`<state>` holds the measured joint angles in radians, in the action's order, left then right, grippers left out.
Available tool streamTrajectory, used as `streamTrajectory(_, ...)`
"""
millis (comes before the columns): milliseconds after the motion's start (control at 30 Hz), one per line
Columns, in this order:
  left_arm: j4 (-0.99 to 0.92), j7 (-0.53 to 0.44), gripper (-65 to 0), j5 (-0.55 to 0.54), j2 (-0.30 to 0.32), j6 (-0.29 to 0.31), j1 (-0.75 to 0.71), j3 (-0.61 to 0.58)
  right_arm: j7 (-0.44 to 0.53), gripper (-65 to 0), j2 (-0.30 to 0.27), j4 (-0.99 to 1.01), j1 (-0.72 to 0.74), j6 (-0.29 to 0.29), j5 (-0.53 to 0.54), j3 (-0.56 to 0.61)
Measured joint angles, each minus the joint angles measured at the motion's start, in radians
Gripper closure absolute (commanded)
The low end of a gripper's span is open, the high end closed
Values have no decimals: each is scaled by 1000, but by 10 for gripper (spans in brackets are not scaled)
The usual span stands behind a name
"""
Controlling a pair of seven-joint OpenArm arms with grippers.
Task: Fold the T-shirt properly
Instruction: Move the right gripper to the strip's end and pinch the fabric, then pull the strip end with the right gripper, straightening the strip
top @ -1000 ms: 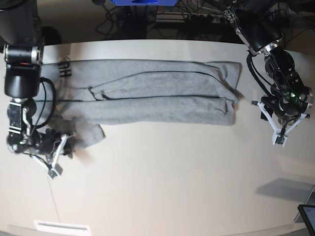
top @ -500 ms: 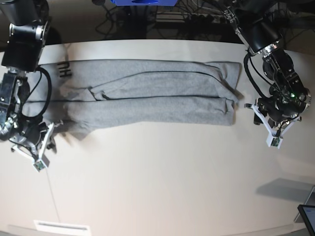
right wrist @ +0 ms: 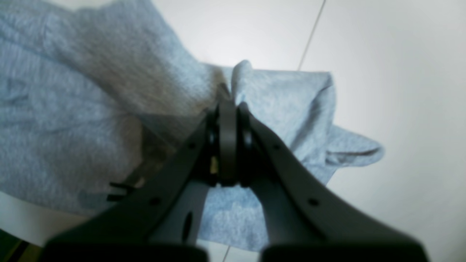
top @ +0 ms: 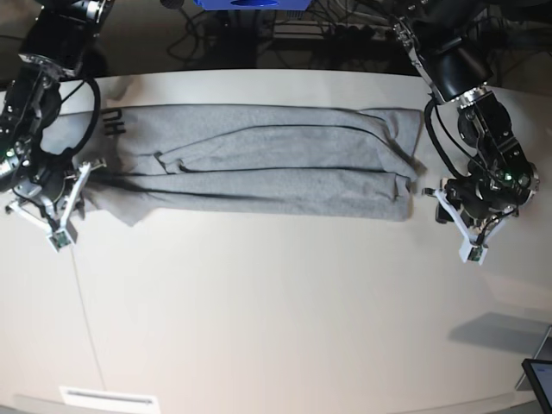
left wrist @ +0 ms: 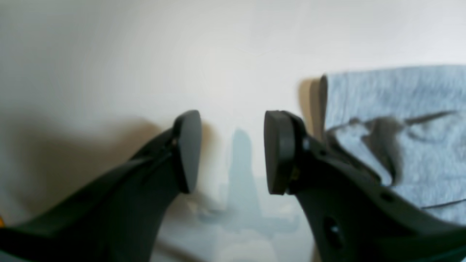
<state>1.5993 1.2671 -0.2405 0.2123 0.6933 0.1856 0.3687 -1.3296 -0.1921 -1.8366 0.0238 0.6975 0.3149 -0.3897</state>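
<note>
The grey T-shirt (top: 259,164) lies as a long folded band across the far half of the table (top: 276,310), with black letters (top: 112,125) showing at its left end. My right gripper (top: 86,174) is at that left end and is shut on a pinched fold of the T-shirt (right wrist: 276,105); in the right wrist view the jaws (right wrist: 227,109) meet on the cloth. My left gripper (top: 435,196) stands open just off the shirt's right edge. Nothing is between its pads (left wrist: 189,149), and the T-shirt (left wrist: 400,120) lies to their right.
Cables and a blue object (top: 250,4) sit behind the table's back edge. A dark screen corner (top: 539,379) shows at the bottom right and a white label (top: 108,398) at the bottom left. A thin seam (top: 86,319) runs across the tabletop on the left.
My right gripper has moved away from the table's front toward the shirt's left end, lifting the lower-left part, which still hangs in a loose point. The left gripper has shifted slightly toward the shirt's right edge.
</note>
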Motion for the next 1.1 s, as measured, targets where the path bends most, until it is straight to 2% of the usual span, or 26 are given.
streamTrajectory(167, -44, -28, -272, -2, -8, 0, 5, -80, 2, -9, 17, -6, -71, 1, 0, -24)
streamTrajectory(433, -106, -106, -272, -4, -11, 0, 5, -174, 3, -9, 2, -19, -136, -1, -1, -71)
streamTrajectory(1100, -110, -109, -272, -3, -5, 0, 4, -175, 11, -16, 0, -18, -163, -1, -2, -71)
